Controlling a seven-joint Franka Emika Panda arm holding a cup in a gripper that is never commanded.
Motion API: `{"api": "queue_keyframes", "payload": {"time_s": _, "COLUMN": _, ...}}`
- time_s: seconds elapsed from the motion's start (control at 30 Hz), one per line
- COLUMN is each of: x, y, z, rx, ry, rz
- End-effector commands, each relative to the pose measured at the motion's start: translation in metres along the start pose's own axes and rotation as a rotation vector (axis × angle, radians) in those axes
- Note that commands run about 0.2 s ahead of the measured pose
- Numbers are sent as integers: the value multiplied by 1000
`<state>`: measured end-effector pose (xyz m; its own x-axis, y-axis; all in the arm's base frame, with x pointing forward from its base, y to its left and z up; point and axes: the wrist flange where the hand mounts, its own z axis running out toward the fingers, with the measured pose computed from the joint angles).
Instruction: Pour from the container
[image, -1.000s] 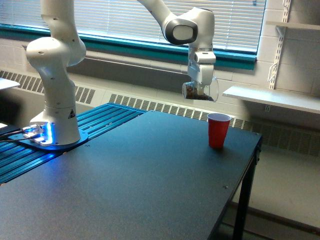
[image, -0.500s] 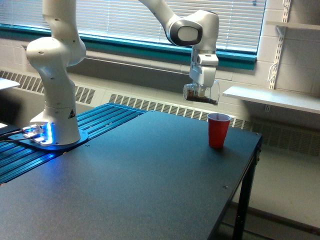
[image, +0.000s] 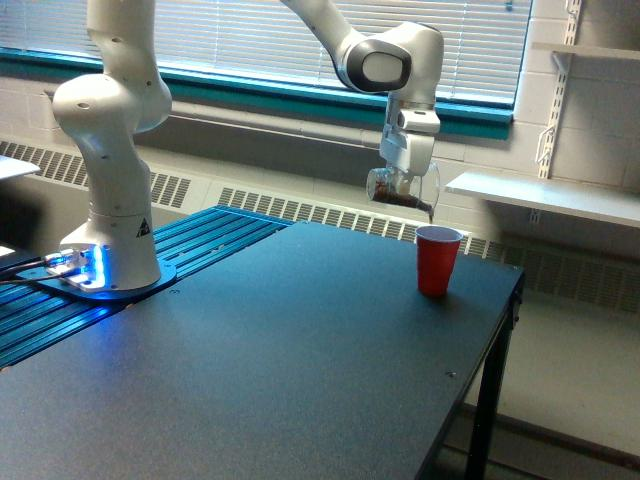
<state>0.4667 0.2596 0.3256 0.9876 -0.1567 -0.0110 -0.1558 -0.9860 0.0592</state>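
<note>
Our end effector (image: 405, 180) is clamped on the cup (image: 400, 188), tipped with its lip just above the red cup (image: 437, 260) on the bench (image: 300, 360).

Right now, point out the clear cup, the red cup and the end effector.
clear cup (image: 398, 189), exterior view, on its see-through side wall.
red cup (image: 436, 266), exterior view, on its red side.
end effector (image: 404, 176), exterior view, between the fingertips.
</note>
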Motion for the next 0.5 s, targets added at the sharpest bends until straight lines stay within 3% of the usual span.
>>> {"api": "queue_keyframes", "payload": {"time_s": 0.03, "x": 0, "y": -5, "z": -2, "rx": -18, "ry": -2, "rz": 3}}
{"api": "queue_keyframes", "payload": {"time_s": 0.5, "x": 2, "y": -10, "z": -2, "rx": -53, "ry": -30, "rz": -5}}
